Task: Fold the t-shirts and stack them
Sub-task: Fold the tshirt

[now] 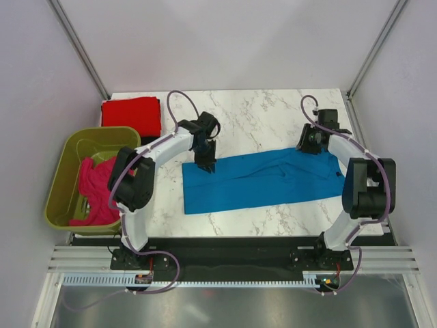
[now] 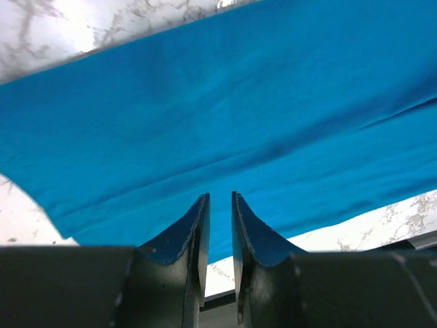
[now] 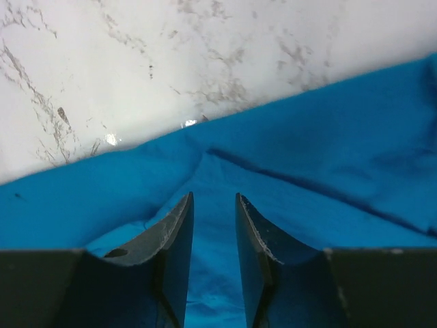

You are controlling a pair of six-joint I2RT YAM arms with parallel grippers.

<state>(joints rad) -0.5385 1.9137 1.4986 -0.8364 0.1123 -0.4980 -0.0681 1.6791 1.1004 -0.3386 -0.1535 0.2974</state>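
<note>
The bright blue t-shirt (image 1: 263, 181) lies on the marble table as a long band folded lengthwise, running left to right. My left gripper (image 1: 205, 162) hovers over its far left corner. In the left wrist view the left gripper (image 2: 220, 197) has its jaws a narrow gap apart with nothing between them, above the blue t-shirt (image 2: 225, 116). My right gripper (image 1: 311, 146) is over the shirt's far right end. In the right wrist view the right gripper (image 3: 214, 197) is open just above the creased blue t-shirt (image 3: 328, 164). A red t-shirt (image 1: 131, 113) lies folded at the back left. A magenta-pink t-shirt (image 1: 95, 191) is bunched in the tub.
An olive-green plastic tub (image 1: 72, 154) stands off the table's left side. Bare marble table (image 1: 266, 116) stretches behind the blue shirt. Grey walls and metal frame posts enclose the back and sides, and a black rail with both arm bases runs along the near edge.
</note>
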